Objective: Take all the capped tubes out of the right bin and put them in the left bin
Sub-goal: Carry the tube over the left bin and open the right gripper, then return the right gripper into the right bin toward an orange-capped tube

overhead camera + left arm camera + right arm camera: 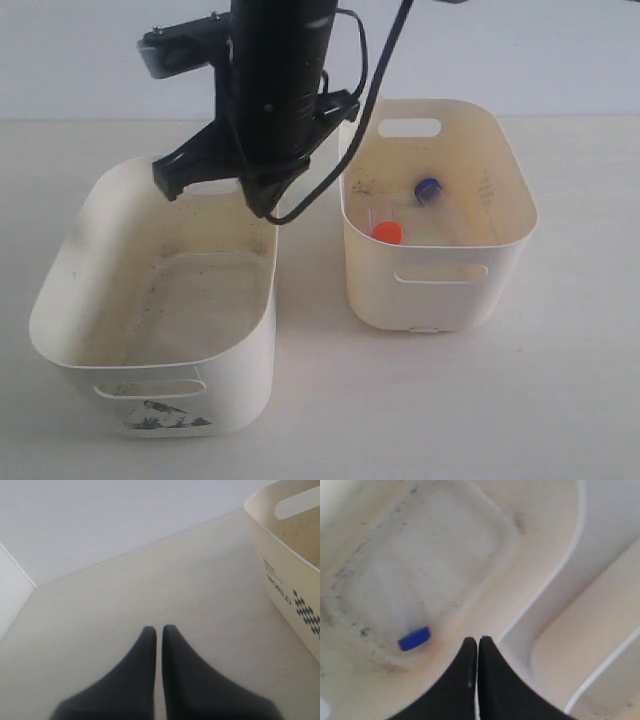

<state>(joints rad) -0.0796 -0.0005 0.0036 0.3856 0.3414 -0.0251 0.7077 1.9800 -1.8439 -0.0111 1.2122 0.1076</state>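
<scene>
The right bin (440, 290) holds two capped tubes, one with a blue cap (428, 187) and one with an orange cap (387, 232). The left bin (170, 400) shows its bird print in front. A black arm (275, 100) hangs over that bin's far right corner and hides part of its rim. My right gripper (478, 640) is shut and empty, its tips close to a bin rim (545, 580). On the speckled floor below lies a blue-capped tube (414, 638), apparently in the left bin. My left gripper (159, 629) is shut and empty above bare table.
The second bin's outer wall (580, 645) sits just past the rim in the right wrist view. In the left wrist view a cream bin (285, 580) with a WORLD print and a slot handle stands beside the gripper. A pale wall rises behind the table.
</scene>
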